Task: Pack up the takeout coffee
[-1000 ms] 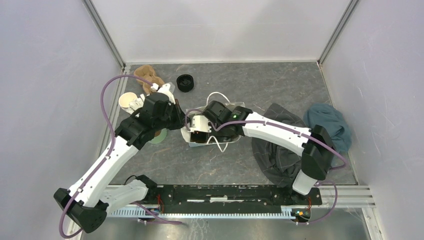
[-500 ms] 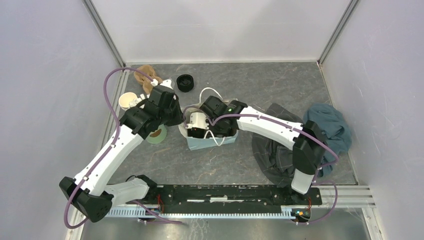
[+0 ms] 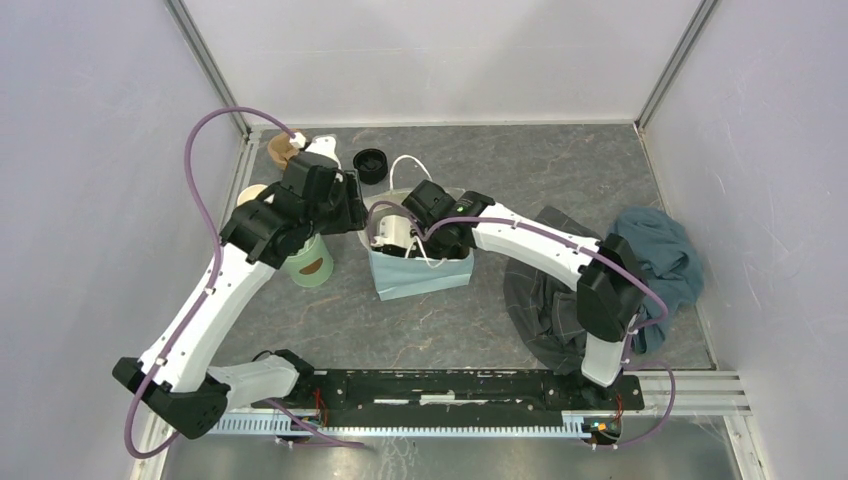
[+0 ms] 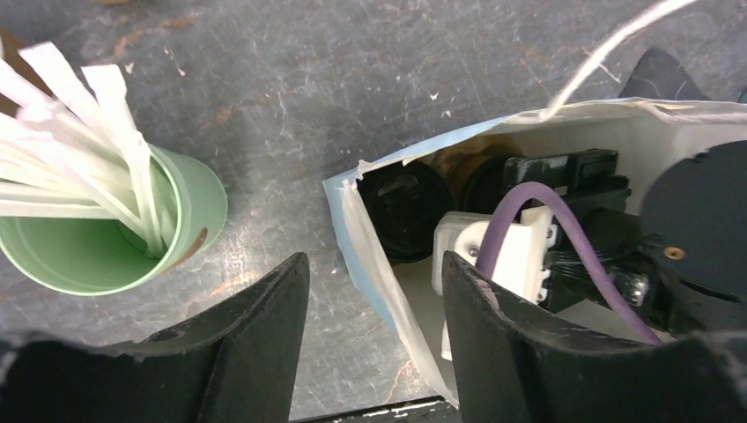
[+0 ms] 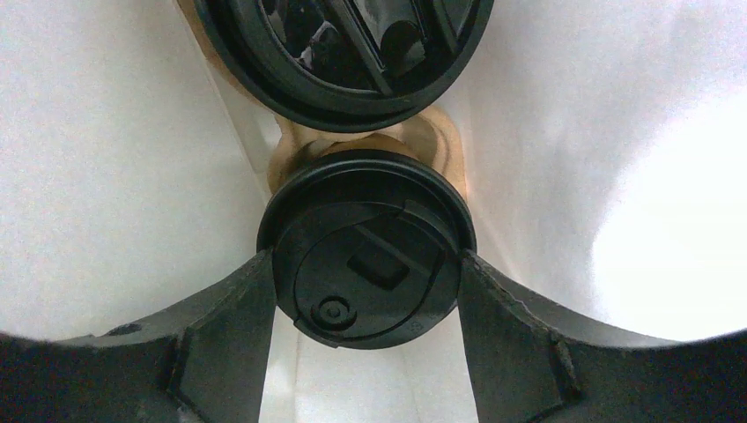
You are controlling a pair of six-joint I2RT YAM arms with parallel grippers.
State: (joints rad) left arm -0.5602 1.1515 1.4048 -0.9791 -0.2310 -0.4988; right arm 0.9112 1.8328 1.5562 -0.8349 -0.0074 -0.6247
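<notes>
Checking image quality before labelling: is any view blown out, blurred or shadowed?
Right wrist view: the white wall of the paper bag glares out at the right; the lid of the nearer coffee cup is sharp. Left wrist view: evenly lit, white sticks bright but crisp. Top external view: flat, even light, no hard shadows.

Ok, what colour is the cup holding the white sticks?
The cup is light green, clearest in the left wrist view.

Soft, even light. Right of the round black plastic sip lid, the white paper bag wall glares.
</notes>
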